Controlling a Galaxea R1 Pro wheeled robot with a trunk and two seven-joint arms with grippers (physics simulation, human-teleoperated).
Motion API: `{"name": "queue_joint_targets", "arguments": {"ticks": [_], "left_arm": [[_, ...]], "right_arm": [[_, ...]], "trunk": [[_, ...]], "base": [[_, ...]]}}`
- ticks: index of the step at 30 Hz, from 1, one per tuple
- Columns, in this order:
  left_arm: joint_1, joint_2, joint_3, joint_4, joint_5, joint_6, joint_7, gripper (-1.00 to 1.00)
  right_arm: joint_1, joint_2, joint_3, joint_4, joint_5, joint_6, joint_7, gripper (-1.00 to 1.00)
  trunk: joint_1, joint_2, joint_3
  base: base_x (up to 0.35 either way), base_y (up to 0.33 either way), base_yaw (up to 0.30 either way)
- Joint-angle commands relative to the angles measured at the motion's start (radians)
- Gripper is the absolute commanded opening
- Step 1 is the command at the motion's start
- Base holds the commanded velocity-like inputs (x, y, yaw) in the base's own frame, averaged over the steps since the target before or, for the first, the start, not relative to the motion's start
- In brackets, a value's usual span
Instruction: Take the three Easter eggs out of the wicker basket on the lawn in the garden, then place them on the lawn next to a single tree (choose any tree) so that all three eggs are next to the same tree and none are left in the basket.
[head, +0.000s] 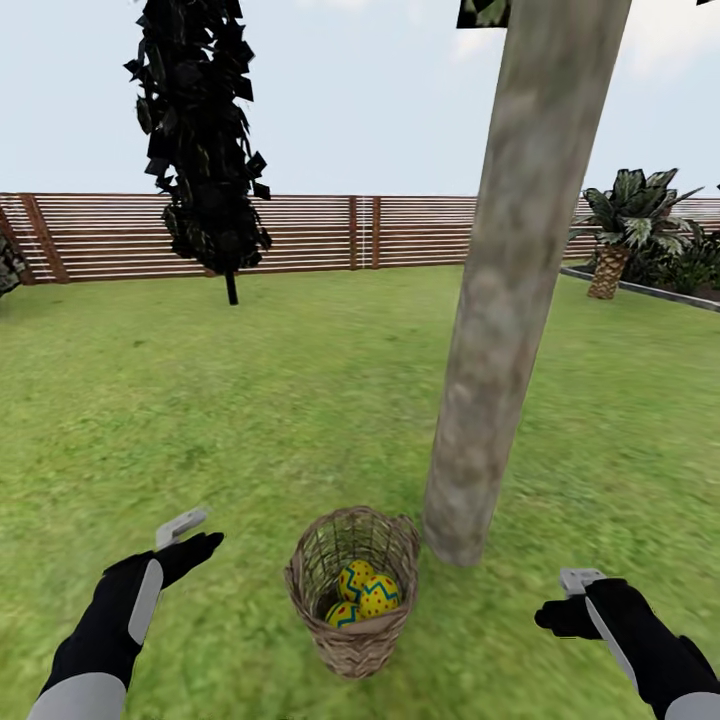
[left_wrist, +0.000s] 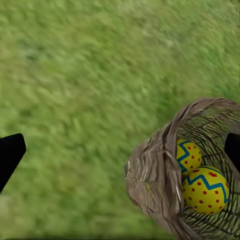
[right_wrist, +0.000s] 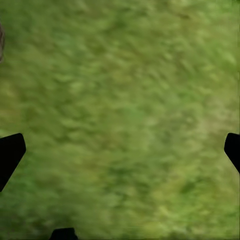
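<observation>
I've got the yellow red-dotted Easter eggs (head: 364, 592) sitting in the small brown wicker basket (head: 352, 640) on the lawn (head: 250, 420) right beside the pale grey-tan tree trunk (head: 500, 330), left gripper (head: 187, 540) and right gripper (head: 568, 603) both spread wide either side, ready to reach in

Bright flat daylight, shadowless, grass blurred

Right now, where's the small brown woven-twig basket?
In the head view the woven-twig basket sits on the lawn low centre, between both grippers, just left of the pale grey-tan trunk's base.
</observation>
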Motion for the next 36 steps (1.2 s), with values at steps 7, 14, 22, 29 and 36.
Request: {"name": "queue_joint_targets", "arguments": {"ticks": [7, 14, 22, 29, 36], "left_arm": [[-0.001, -0.006, 0.002, 0.022, 0.007, 0.004, -0.001, 1.0], [-0.001, -0.009, 0.0, 0.056, 0.007, 0.002, -0.003, 1.0], [-0.001, -0.011, -0.003, 0.097, 0.006, -0.002, -0.004, 1.0], [-0.001, -0.011, -0.001, 0.096, 0.006, -0.002, -0.004, 1.0], [-0.002, -0.011, -0.001, 0.096, 0.006, -0.001, -0.004, 1.0]], "right_arm": [[0.0, 0.0, -0.001, -0.002, 0.003, 0.005, 0.003, 1.0], [0.0, 0.0, 0.002, -0.008, 0.003, 0.012, 0.006, 1.0], [0.0, 0.006, 0.146, -0.187, -0.002, 0.196, 0.011, 1.0], [-0.055, 0.14, 0.277, -0.271, 0.0, 0.244, 0.01, 1.0], [-0.095, 0.213, 0.359, -0.294, 0.004, 0.244, 0.008, 1.0]], "trunk": [[0.0, -0.001, -0.001], [0.0, -0.001, -0.001], [0.0, -0.001, -0.001], [0.0, -0.001, -0.001], [0.0, -0.001, -0.001]], "base": [[0.126, 0.121, 0.282], [0.12, 0.072, 0.084], [0.002, 0.001, 0.001], [0.0, 0.0, 0.0], [0.0, 0.0, 0.006]]}}
